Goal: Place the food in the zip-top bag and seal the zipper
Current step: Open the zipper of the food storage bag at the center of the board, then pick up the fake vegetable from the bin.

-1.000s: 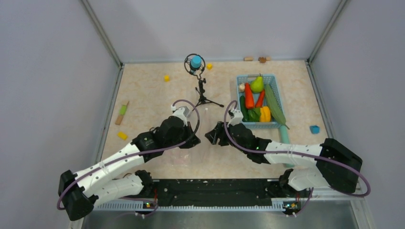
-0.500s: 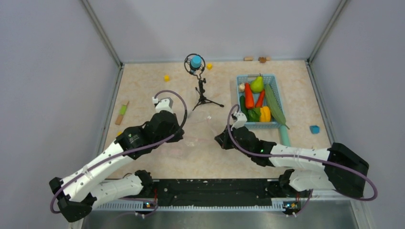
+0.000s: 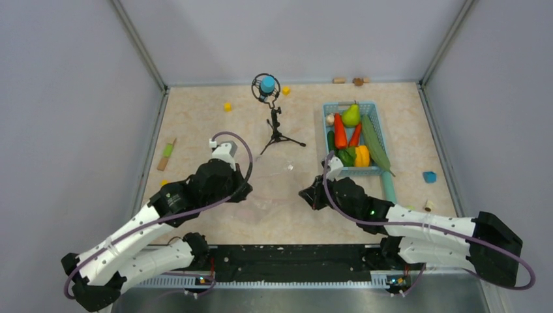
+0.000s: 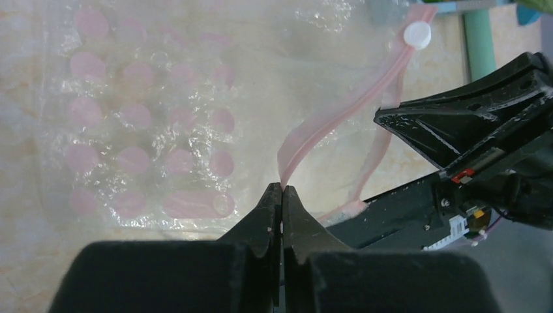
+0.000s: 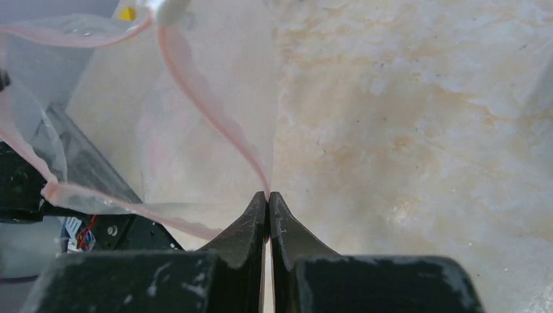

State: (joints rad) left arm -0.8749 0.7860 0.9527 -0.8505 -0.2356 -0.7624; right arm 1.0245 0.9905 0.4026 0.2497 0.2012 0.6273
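The clear zip-top bag (image 3: 274, 190) lies on the table between my two grippers, its mouth spread open. My left gripper (image 4: 282, 189) is shut on one pink lip of the zipper (image 4: 339, 120). On the other lip of the zipper (image 5: 209, 120), my right gripper (image 5: 267, 194) is shut too. A white slider (image 4: 417, 35) sits at the far end of the strip. The food lies in the light blue basket (image 3: 327, 130) at the back right: green pear (image 3: 351, 116), orange carrot (image 3: 340, 132), yellow pepper (image 3: 362, 155), long cucumber (image 3: 375, 143), mushroom (image 3: 330, 120).
A small tripod with a blue-topped microphone (image 3: 268, 87) stands behind the bag. Yellow cubes (image 3: 227, 106) lie at the back. A pale teal cylinder (image 3: 389, 189) lies by the basket, a blue block (image 3: 429, 177) to its right. Grey walls enclose the table.
The right gripper has closed on the bag's lip. Both arms have drawn apart, left one leftward, right one rightward and nearer, spreading the bag's mouth.
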